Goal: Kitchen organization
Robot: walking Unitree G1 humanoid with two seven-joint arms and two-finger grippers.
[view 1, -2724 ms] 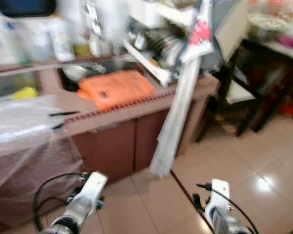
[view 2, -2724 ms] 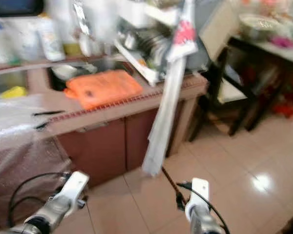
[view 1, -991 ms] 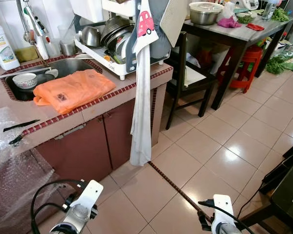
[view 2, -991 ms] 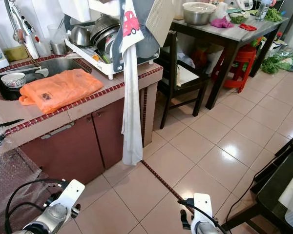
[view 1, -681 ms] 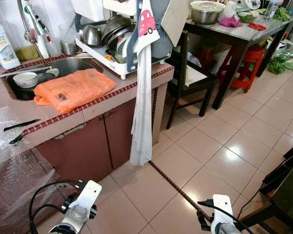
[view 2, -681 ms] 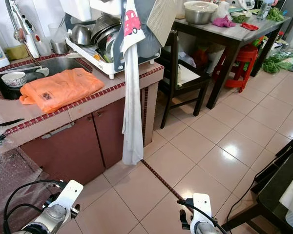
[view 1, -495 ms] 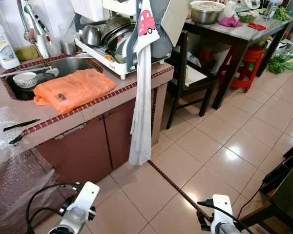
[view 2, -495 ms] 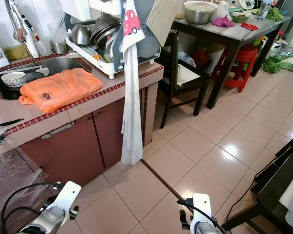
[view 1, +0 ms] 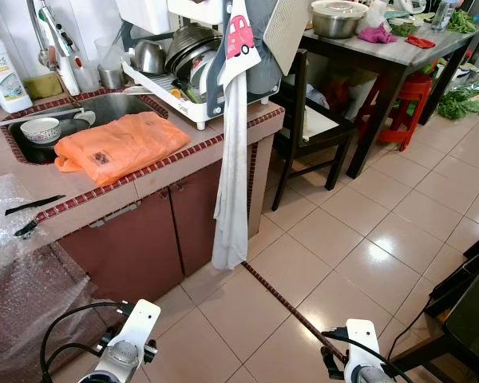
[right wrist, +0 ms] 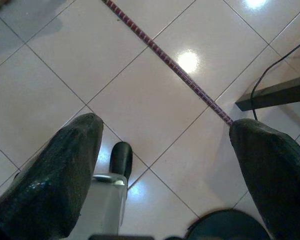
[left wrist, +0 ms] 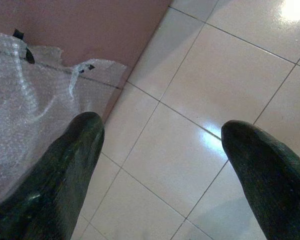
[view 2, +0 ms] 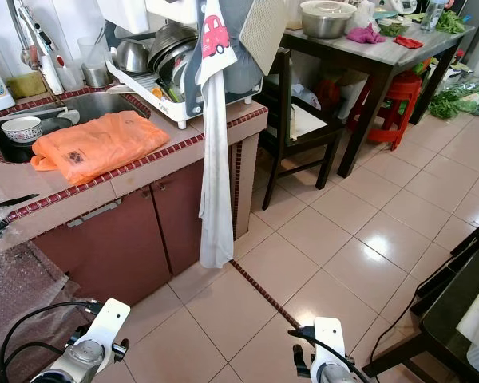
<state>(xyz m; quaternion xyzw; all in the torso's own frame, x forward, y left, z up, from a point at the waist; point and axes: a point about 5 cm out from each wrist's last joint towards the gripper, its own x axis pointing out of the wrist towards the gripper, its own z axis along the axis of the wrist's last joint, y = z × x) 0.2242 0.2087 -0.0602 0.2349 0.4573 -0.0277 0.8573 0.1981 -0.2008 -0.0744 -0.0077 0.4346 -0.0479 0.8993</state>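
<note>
A tiled kitchen counter (view 1: 156,171) runs along the left, with an orange plastic bag (view 1: 120,144) lying on it beside the sink (view 1: 104,108). A small bowl (view 1: 41,130) sits in the sink. A dish rack (view 1: 195,72) full of pots stands behind, and a long white towel (view 1: 233,183) hangs from it to the floor. Both arms hang low over the floor tiles: the left arm (view 1: 128,351) near the bubble wrap, the right arm (view 1: 358,367) by the dark floor strip. My left gripper (left wrist: 160,127) is open and holds nothing. My right gripper (right wrist: 167,125) is open too.
Bubble wrap (view 1: 16,263) drapes over the counter's near left end. A dark chair (view 1: 311,120) and a table (view 1: 391,48) carrying a metal pot (view 1: 339,17) stand at the back right, with a red stool (view 1: 411,100) beneath. Dark furniture (view 1: 471,295) and a cable are at the right edge.
The blurred, turning view has settled into a steady one. The left arm has sunk a little lower in the picture; the right arm has too.
</note>
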